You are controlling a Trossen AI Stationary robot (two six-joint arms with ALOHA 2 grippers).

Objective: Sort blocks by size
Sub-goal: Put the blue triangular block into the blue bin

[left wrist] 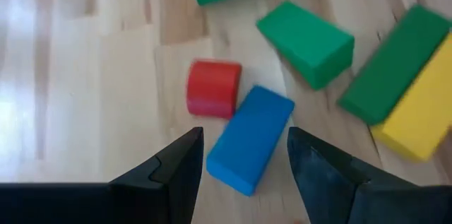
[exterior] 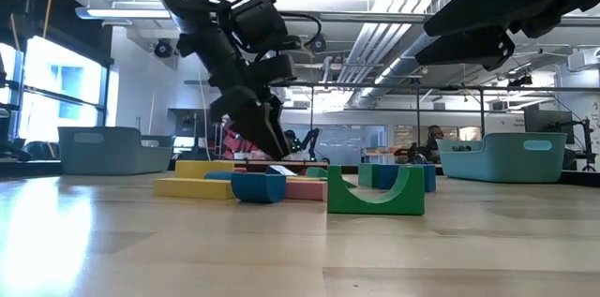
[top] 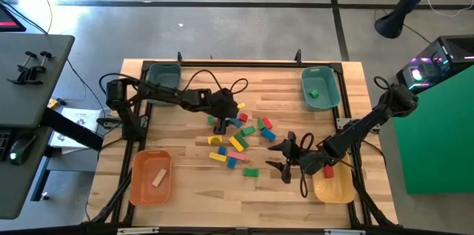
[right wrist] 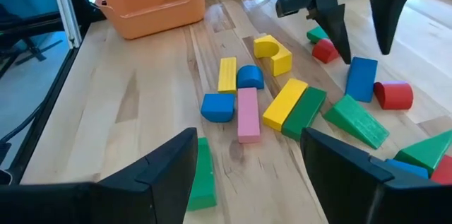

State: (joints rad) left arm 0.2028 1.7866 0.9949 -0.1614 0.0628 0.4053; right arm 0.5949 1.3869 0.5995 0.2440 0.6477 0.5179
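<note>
Several coloured blocks lie scattered flat on the table's middle (top: 241, 137). My left gripper (top: 221, 121) hangs open over their far left part, pointing steeply down. Its fingertips (right wrist: 366, 54) stand just above and on either side of a blue block (left wrist: 248, 139), apart from it. Beside that block lie a red cylinder (left wrist: 212, 88) and green blocks (left wrist: 307, 42). My right gripper (top: 284, 157) is open at the group's near right side, with nothing between its fingers (right wrist: 248, 136). A pink bar (right wrist: 247, 114) and a yellow bar (right wrist: 284, 102) lie ahead of it.
A bin stands in each corner: teal at far left (top: 163, 76), teal at far right (top: 320, 88) with a green block, orange at near left (top: 151, 178) with a wooden block, yellow at near right (top: 335, 184) with a red block. A green arch (exterior: 375, 189) stands nearest the table's front edge.
</note>
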